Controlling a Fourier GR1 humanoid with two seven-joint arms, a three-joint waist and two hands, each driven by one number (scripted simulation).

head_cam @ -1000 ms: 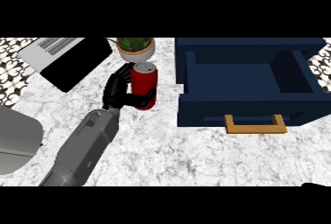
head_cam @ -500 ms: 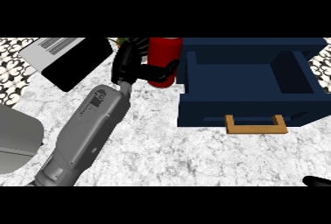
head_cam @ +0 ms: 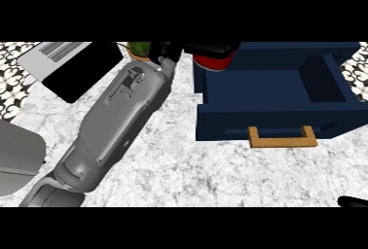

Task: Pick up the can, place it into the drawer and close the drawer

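Left hand (head_cam: 193,49): curled round the can (head_cam: 212,62), at the counter's far edge
Can: red, held over the drawer's (head_cam: 273,114) far-left corner
Drawer: open
Right hand (head_cam: 352,202): near-right corner; fingers' state unclear

Red can (head_cam: 213,62) over open navy drawer's (head_cam: 277,113) corner.

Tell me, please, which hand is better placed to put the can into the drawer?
The left hand: its fingers curl round the red can at the open blue drawer's far left corner. The right hand barely shows at the lower right edge.
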